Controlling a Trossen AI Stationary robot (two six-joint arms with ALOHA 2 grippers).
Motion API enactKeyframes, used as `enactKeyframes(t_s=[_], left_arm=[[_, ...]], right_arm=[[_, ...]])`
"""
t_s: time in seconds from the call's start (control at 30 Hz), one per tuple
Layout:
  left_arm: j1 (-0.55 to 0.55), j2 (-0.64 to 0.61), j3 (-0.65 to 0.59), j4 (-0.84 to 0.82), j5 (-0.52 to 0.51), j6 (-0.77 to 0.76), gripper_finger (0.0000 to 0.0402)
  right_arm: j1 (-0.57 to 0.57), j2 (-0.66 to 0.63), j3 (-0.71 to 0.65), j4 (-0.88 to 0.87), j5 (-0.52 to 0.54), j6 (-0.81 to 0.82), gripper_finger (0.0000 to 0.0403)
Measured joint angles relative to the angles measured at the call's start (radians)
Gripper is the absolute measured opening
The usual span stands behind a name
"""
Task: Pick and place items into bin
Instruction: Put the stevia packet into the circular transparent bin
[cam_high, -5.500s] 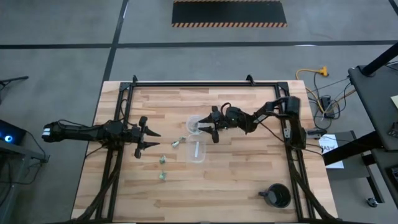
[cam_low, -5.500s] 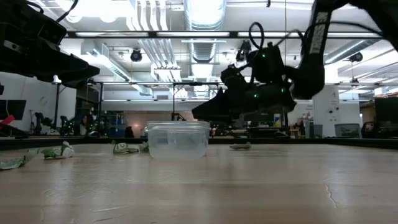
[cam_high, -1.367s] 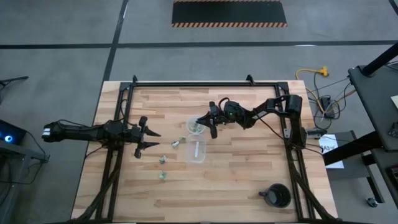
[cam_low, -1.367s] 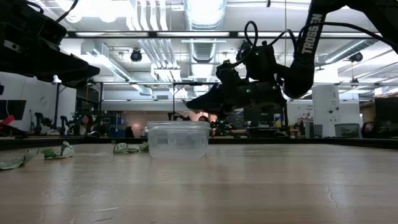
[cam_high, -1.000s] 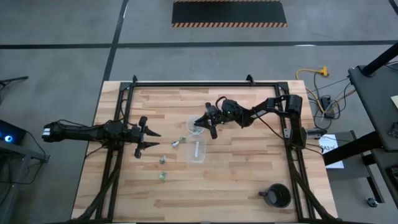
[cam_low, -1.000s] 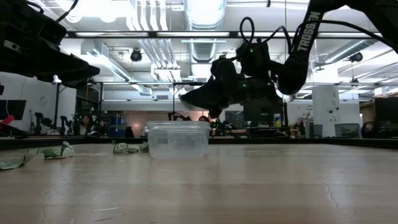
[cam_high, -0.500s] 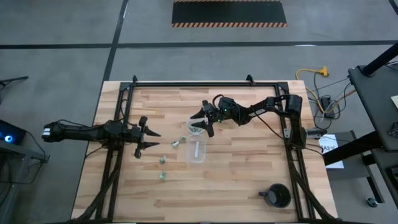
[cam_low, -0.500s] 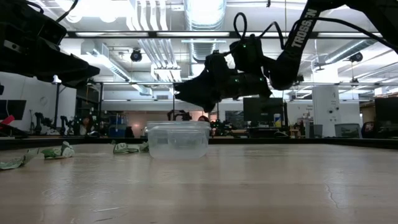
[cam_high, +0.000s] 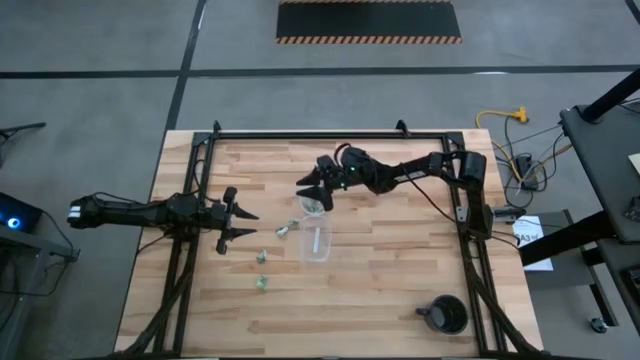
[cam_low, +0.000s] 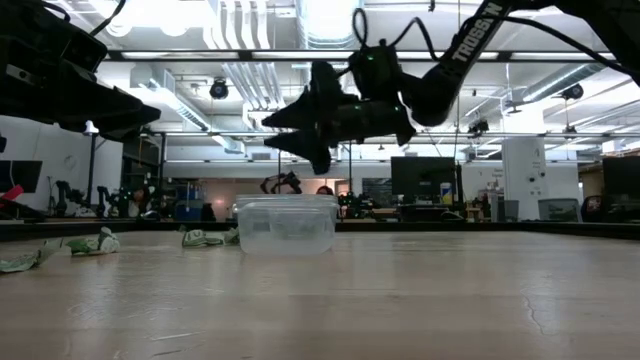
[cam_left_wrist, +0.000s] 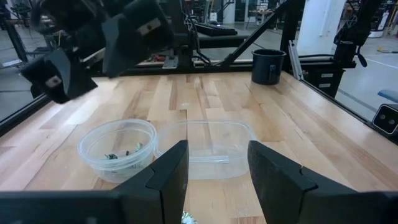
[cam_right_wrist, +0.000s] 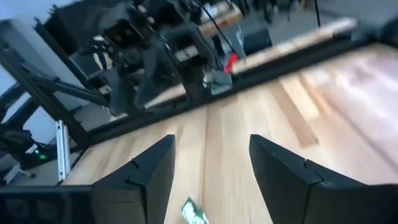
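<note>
The bin (cam_high: 313, 203) is a small round clear cup near the table's middle, and several pale green items (cam_left_wrist: 122, 154) lie on its bottom. More items (cam_high: 283, 231) (cam_high: 261, 257) (cam_high: 260, 283) lie loose on the wood to its near left. My right gripper (cam_high: 308, 193) hovers open above the bin's far-left rim with nothing between its fingers; in the low view it (cam_low: 283, 130) stands well above the table. My left gripper (cam_high: 247, 225) waits open near the left edge, pointing level at the bin.
A clear rectangular container (cam_high: 316, 243) with a white strip inside stands right beside the bin on its near side. A black cup with a handle (cam_high: 447, 315) sits at the near right corner. Bare wood stretches along the far side and the right of the table.
My right gripper has risen and moved toward the table's left and far side over the bin, rolling a little about its own axis. My left arm has kept still.
</note>
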Motion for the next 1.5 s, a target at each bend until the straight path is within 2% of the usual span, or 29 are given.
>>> enactKeyframes(t_s=[0.13,0.23,0.47,0.67,0.73,0.97,1.07,1.5], left_arm=[[0.000,0.000,0.000,0.000,0.000,0.000,0.0149],[0.000,0.000,0.000,0.000,0.000,0.000,0.0149],[0.000,-0.002,0.000,0.036,0.000,0.000,0.0149],[0.000,0.000,0.000,0.043,0.000,0.000,0.0149],[0.000,0.000,0.000,0.042,0.000,0.000,0.0149],[0.000,0.000,0.000,0.043,0.000,0.000,0.0149],[0.000,0.000,0.000,0.043,0.000,0.000,0.0149],[0.000,-0.002,0.000,0.048,-0.002,0.001,0.0149]], right_arm=[[0.004,0.000,0.056,-0.215,-0.001,0.008,0.0196],[0.013,0.000,0.079,-0.313,-0.001,-0.012,0.0196],[0.062,-0.008,0.057,-0.306,-0.002,-0.061,0.0196],[0.110,-0.085,0.019,-0.301,0.002,-0.110,0.0196],[0.127,-0.128,-0.014,-0.305,0.035,-0.128,0.0196],[0.207,-0.333,-0.198,-0.305,0.361,-0.178,0.0196],[0.242,-0.425,-0.291,-0.297,0.464,-0.206,0.0196],[0.262,-0.799,-0.663,-0.227,0.476,-0.178,0.0196]])
